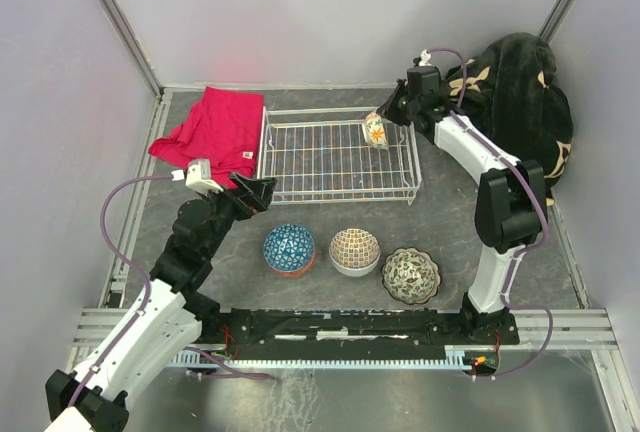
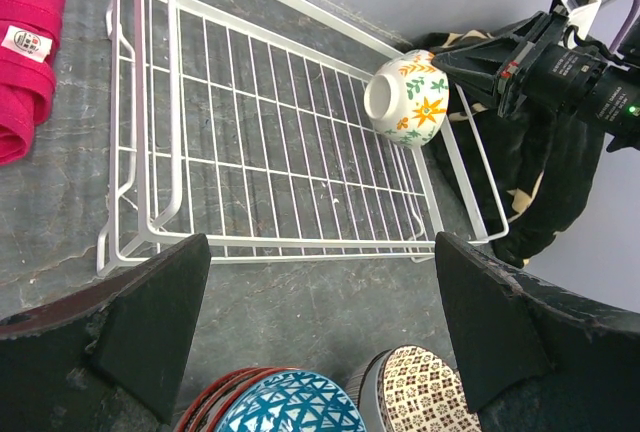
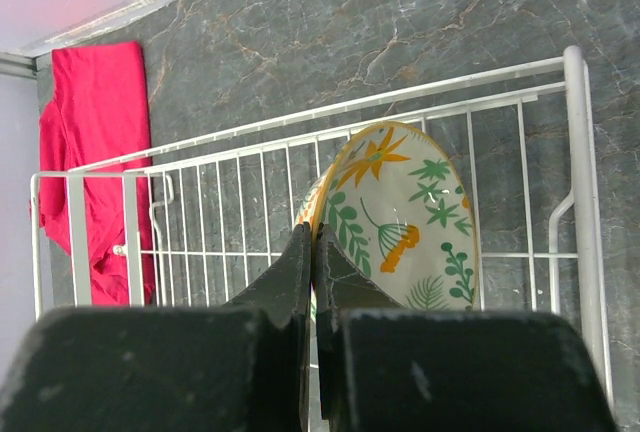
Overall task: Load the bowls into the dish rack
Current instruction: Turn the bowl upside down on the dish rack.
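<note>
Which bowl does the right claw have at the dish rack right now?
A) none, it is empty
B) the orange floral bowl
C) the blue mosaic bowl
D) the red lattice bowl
B: the right claw is pinched shut on the rim of the orange floral bowl, held on edge at the right end of the dish rack.
</note>
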{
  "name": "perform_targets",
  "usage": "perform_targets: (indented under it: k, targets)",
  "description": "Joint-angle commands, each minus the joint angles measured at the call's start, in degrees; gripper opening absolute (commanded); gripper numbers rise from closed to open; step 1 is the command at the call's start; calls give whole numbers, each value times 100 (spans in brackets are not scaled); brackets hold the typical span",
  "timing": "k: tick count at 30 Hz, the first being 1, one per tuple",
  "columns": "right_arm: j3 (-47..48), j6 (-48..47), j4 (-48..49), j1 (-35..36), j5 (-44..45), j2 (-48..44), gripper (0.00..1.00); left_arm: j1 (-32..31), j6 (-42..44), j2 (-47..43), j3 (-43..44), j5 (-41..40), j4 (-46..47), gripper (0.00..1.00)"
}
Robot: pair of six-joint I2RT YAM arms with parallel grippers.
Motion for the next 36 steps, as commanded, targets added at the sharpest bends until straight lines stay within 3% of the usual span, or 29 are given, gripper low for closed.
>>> perform_targets:
  k: [1,17,36]
  targets:
    - [-84,165,760,-82,-22,-62,2,-23,296,15,73,19,219,99]
    - [-686,225,1018,-385,-25,-175,2,-29,305,61,70,-4,237,99]
    - [-774,-121,277,-414,722,-457,2,-34,313,72,69,-20,246,99]
